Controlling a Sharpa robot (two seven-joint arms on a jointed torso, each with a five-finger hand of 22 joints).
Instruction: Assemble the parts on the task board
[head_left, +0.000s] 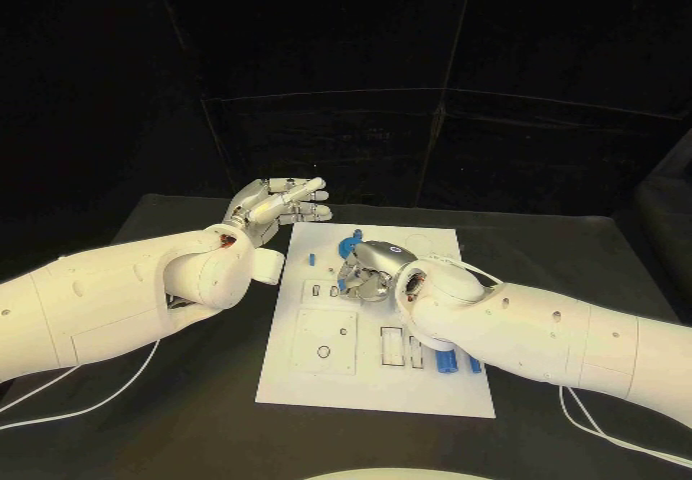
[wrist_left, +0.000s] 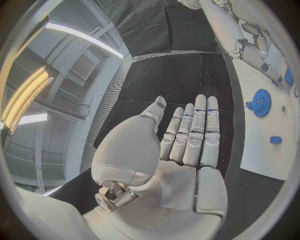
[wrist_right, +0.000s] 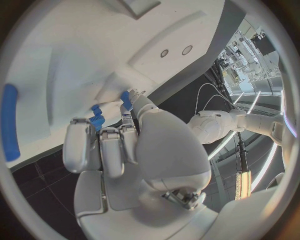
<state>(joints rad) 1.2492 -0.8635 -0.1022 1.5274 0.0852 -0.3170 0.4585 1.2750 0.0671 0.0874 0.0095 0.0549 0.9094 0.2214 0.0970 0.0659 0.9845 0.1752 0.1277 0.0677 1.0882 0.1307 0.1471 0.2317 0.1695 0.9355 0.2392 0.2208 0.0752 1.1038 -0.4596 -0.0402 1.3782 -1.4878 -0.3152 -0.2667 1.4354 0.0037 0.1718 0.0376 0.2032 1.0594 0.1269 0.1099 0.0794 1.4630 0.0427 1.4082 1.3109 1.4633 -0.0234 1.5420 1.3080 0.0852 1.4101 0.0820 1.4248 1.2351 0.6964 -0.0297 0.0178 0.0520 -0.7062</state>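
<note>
No writing reads on the task board or blue parts.

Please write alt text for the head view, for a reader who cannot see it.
The right hand reaches down onto the white task board among small blue parts, beside a blue gear. The left hand hangs open above the black table at the board's far left corner, holding nothing.

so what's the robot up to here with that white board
It is assembling small blue parts on the white task board. The right hand is down over the board's middle, fingers touching a small blue part. The left hand hangs open off the board's far left corner, holding nothing. A blue gear sits near the far edge.
</note>
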